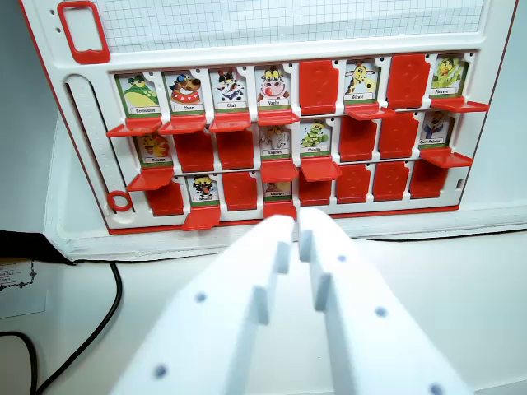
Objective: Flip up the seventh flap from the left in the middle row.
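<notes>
We look out over a red and white game board (272, 49) standing upright on the white table (461, 280), its three rows of red flaps partly open to show animal cards. Our white gripper (296, 226) fills the lower part of the wrist view, tips nearly pressed together with only a thin slit between them, holding nothing, just short of the board's lower edge. The middle row's seventh flap (398, 136), toward the wrist view's right, lies closed beside the open last flap (445, 157).

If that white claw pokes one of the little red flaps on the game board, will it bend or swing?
A red flap probably swings rather than bends: neighbours like the open flap jut out flat. It looks like thin, light plastic, so a gentle nudge from the gripper should do, though smooth faces may slip.
</notes>
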You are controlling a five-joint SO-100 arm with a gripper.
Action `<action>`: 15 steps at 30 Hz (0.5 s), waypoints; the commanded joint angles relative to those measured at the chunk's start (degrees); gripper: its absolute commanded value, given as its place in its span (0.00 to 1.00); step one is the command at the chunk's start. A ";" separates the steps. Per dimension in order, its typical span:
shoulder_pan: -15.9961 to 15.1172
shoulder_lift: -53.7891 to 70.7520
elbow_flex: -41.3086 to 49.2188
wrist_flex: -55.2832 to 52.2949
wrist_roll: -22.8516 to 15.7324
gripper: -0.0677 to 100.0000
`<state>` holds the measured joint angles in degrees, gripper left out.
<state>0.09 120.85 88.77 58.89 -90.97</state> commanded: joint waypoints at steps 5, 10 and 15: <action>-2.20 5.80 -6.15 2.29 -1.05 0.00; -2.64 7.56 -4.39 3.16 -1.05 0.00; -3.08 8.79 -3.60 3.43 -1.05 0.00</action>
<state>-2.46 126.47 87.89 62.14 -91.67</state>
